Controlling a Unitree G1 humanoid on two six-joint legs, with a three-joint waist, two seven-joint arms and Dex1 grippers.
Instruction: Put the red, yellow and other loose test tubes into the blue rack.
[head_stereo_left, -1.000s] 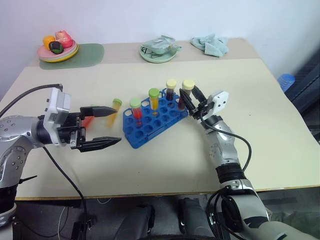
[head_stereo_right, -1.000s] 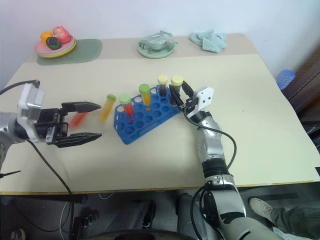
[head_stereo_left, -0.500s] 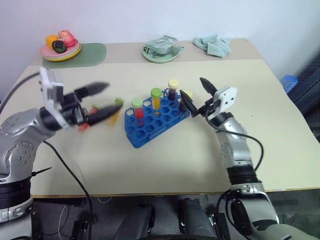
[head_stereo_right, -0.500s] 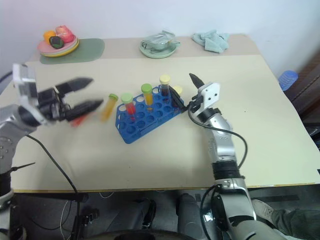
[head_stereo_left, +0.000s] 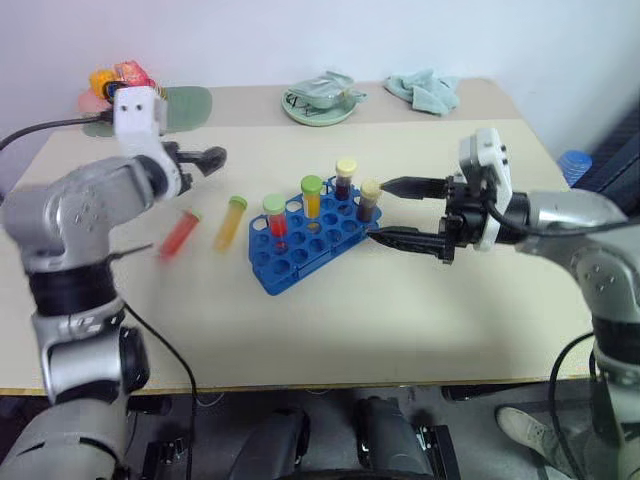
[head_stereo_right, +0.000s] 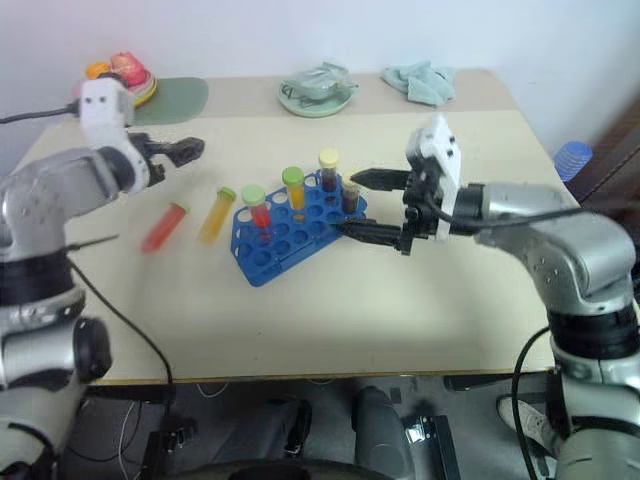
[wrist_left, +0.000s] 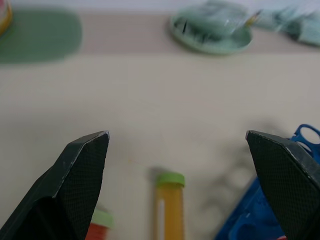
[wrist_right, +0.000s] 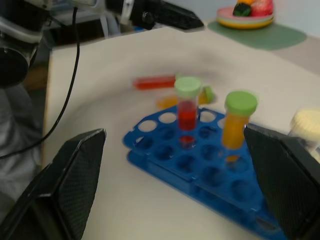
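While your bright blue plastic rack (head_stereo_left: 310, 237) holds four capped tubes upright, a red-liquid clear tube (head_stereo_left: 180, 230) and an orange-yellow one (head_stereo_left: 229, 221) lie loose on the beige table (head_stereo_left: 420, 300) beside it. Both your left gripper (wrist_left: 180, 150) and right gripper (head_stereo_left: 392, 212) are spread wide, grasping nothing.

Blue rack (head_stereo_left: 305, 248): glossy moulded plastic. Loose test tubes (head_stereo_left: 228, 223): clear smooth plastic, matt pale caps. Table (head_stereo_left: 330, 330): matt beige laminate, smooth. Left gripper (wrist_left: 181, 165) fingers (wrist_left: 80, 175): black, fine woven texture. Cloth (head_stereo_left: 425, 88): soft crumpled fabric. Mat (head_stereo_left: 185, 103): matt green.
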